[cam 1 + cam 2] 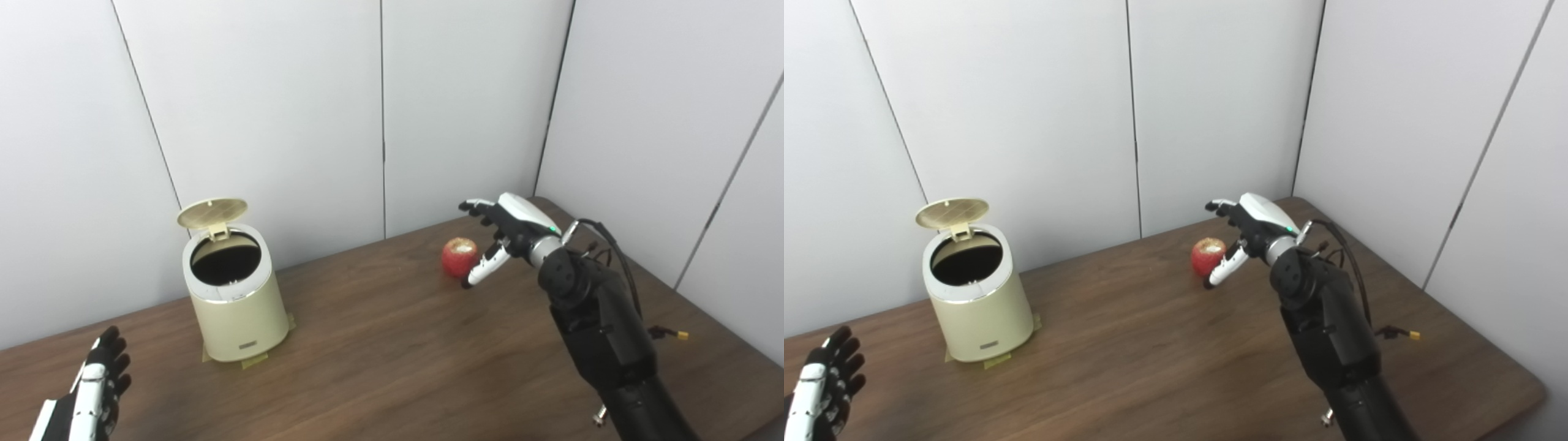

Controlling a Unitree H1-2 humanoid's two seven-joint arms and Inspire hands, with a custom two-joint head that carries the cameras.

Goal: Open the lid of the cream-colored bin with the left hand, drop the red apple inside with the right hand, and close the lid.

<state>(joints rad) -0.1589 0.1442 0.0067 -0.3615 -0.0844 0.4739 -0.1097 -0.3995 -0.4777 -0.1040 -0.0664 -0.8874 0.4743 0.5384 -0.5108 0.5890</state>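
Observation:
The cream-colored bin (236, 309) stands at the left of the wooden table with its round lid (212, 212) tipped up and back, so the dark inside shows. A red apple (459, 256) with a pale top rests on the table near the back middle. My right hand (497, 236) is open around the apple's right side, fingers arched above it and thumb low beside it; I cannot tell whether it touches the fruit. My left hand (95, 386) hovers open at the bottom left corner, well in front and left of the bin, holding nothing.
White wall panels close off the table at the back and right. Tape strips (257, 360) stick out from under the bin's base. A cable with a yellow plug (674, 334) hangs from the right side of my right arm.

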